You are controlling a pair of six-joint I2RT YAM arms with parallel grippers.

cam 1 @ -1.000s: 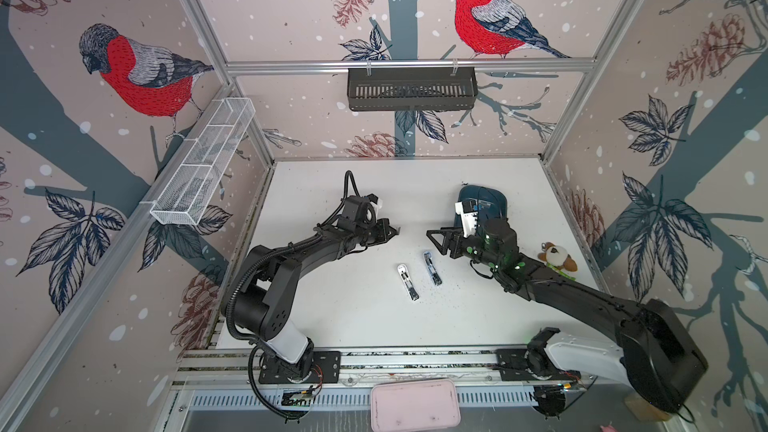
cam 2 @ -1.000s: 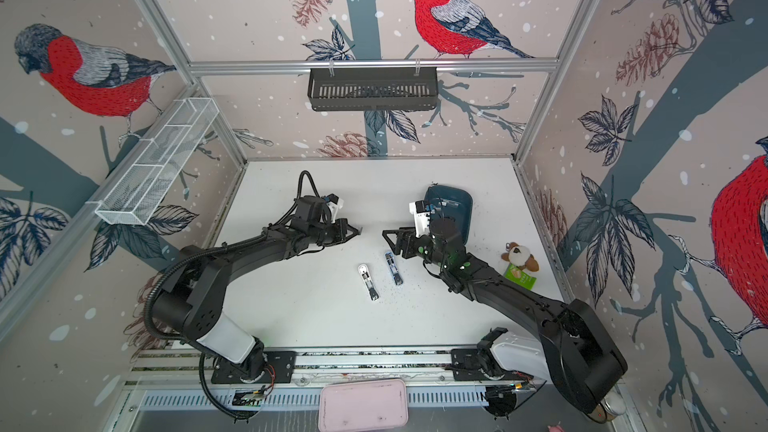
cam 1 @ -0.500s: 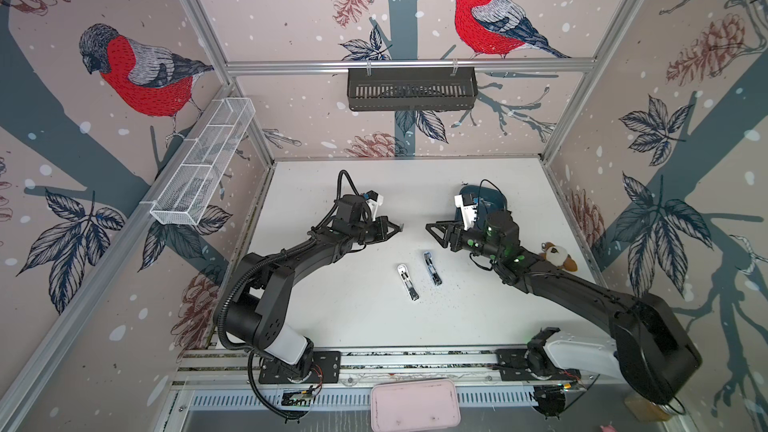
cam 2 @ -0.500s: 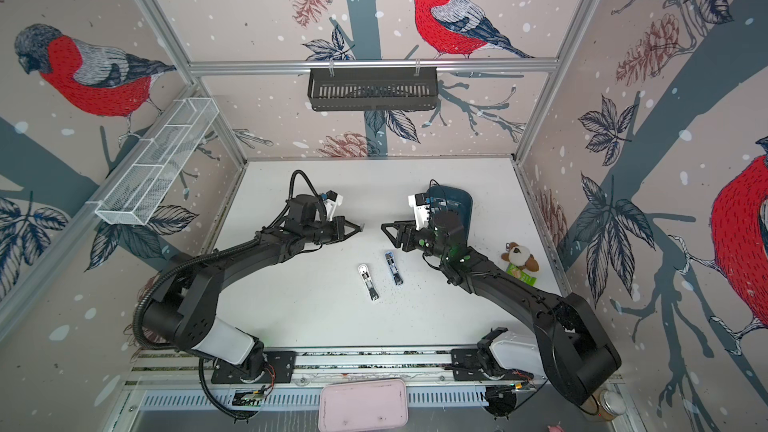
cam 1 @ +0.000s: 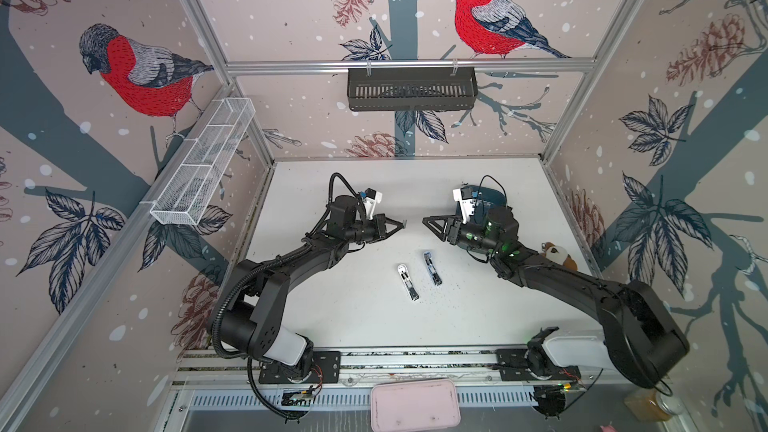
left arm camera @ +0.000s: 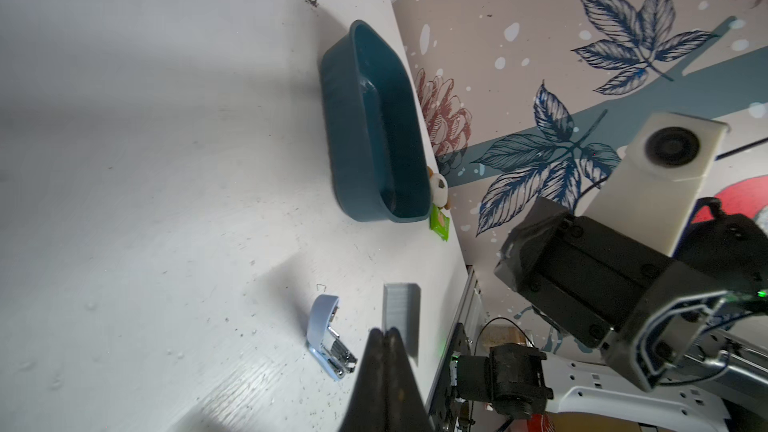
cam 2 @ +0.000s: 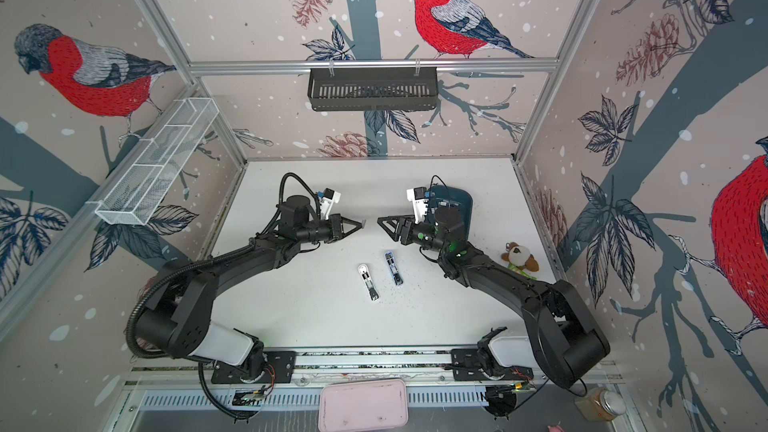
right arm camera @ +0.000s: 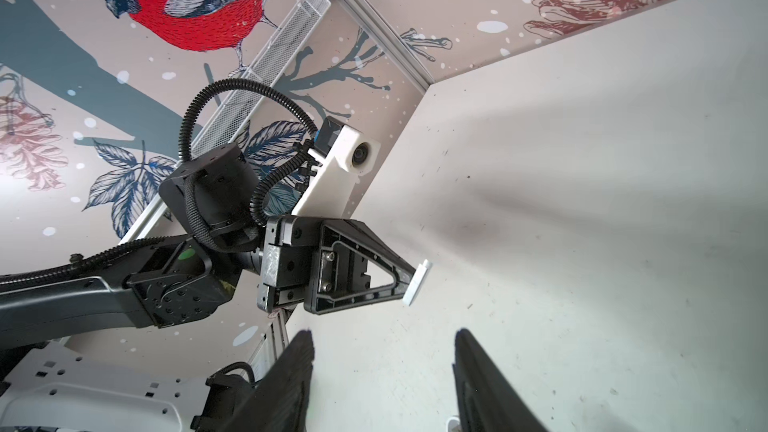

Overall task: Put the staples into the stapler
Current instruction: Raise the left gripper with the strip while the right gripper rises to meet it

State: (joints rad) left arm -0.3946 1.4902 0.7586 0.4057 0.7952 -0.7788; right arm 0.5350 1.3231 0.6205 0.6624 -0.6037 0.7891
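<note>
The left gripper (left arm camera: 384, 333) has its black tapered jaws pinched together on the staples (left arm camera: 401, 313), a flat, finely ribbed grey metal strip held in the air above the table (cam 1: 332, 309). Facing it, the right gripper (right arm camera: 382, 338) has its jaws apart with nothing between them. Below them lie a slim white stapler (cam 1: 407, 283) and a blue stapler (cam 1: 432, 269), side by side, both showing shiny metal. The table is matte white, scuffed and speckled with dark bits. A smooth, rounded teal tub (left arm camera: 370, 118) sits towards its back right, and walls (cam 1: 124, 284) printed with bullfinches enclose it
</note>
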